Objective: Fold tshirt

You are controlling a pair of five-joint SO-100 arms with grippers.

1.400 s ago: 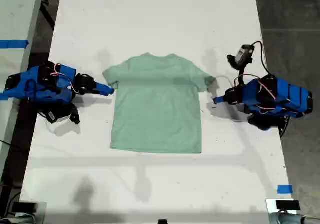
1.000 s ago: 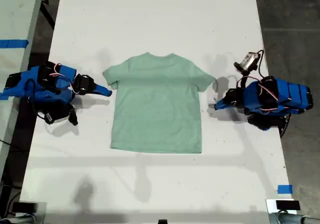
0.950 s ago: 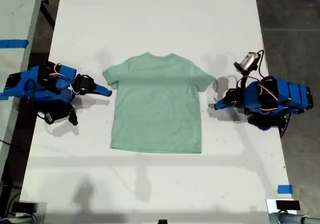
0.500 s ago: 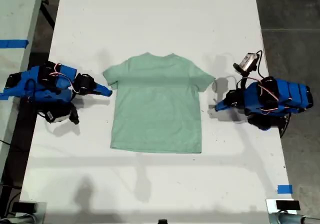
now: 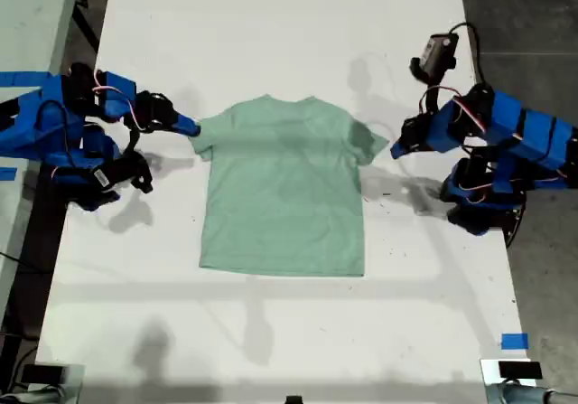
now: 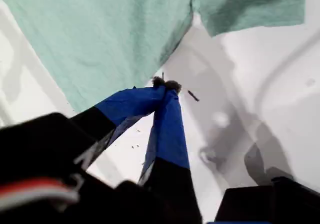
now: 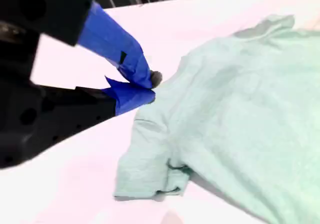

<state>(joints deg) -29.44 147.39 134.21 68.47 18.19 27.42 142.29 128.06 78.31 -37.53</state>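
Note:
The pale mint tshirt (image 5: 284,196) lies flat and face up on the white table (image 5: 271,33), collar toward the exterior view's top. My first gripper (image 5: 396,149) hangs shut just off the sleeve on the exterior view's right. In its wrist view its tips (image 6: 165,85) meet over bare table below the tshirt's (image 6: 100,28) armpit. My second gripper (image 5: 192,126) comes from the exterior view's left. Its shut tips (image 7: 151,86) sit at the shoulder edge of the tshirt (image 7: 240,98), above the flat sleeve. I cannot tell whether they touch the cloth.
A strip of blue tape (image 5: 514,341) marks the table near the exterior view's lower right. A second pale table (image 5: 36,24) with blue tape stands at the exterior view's left edge. Dark floor (image 5: 524,24) lies past the table on the exterior view's right.
Both arms rose and swung toward the exterior view's top. The second gripper's tip moved onto the sleeve edge. The first gripper lifted off the table beside the other sleeve. The tshirt stayed put.

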